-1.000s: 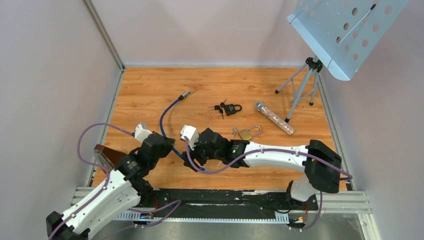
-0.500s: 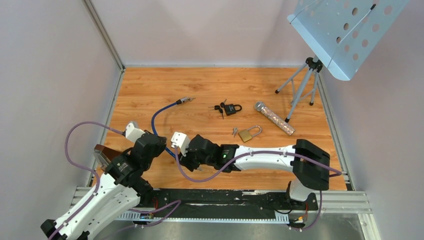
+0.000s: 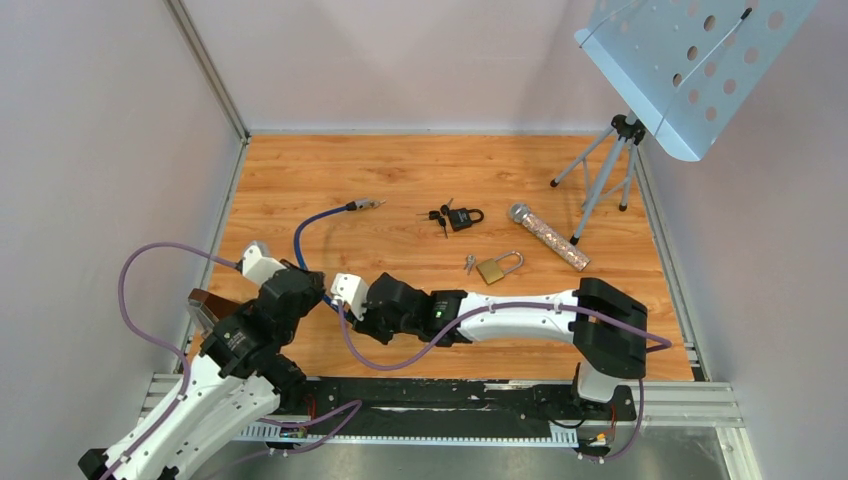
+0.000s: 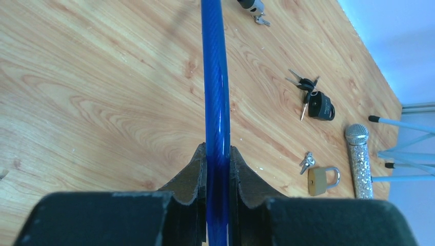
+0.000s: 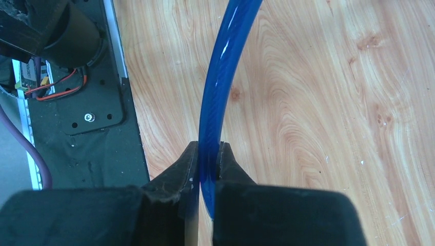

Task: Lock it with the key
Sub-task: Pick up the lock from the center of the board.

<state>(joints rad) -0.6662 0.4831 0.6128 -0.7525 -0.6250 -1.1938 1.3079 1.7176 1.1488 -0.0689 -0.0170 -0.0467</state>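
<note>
A blue cable curves across the wooden floor from its silver end to both grippers. My left gripper is shut on the blue cable, which runs straight out between its fingers. Just to its right, my right gripper is shut on the same cable. A black padlock lies mid-floor with dark keys beside it. A brass padlock with an open-looking shackle lies nearer, and small silver keys lie at its left.
A glittery microphone lies right of the padlocks. A music stand on a tripod fills the back right corner. Grey walls close in the floor. The black base plate lies just beside my right gripper.
My right gripper has closed on the blue cable. Both arms have shifted left, dragging the cable and its silver end leftward.
</note>
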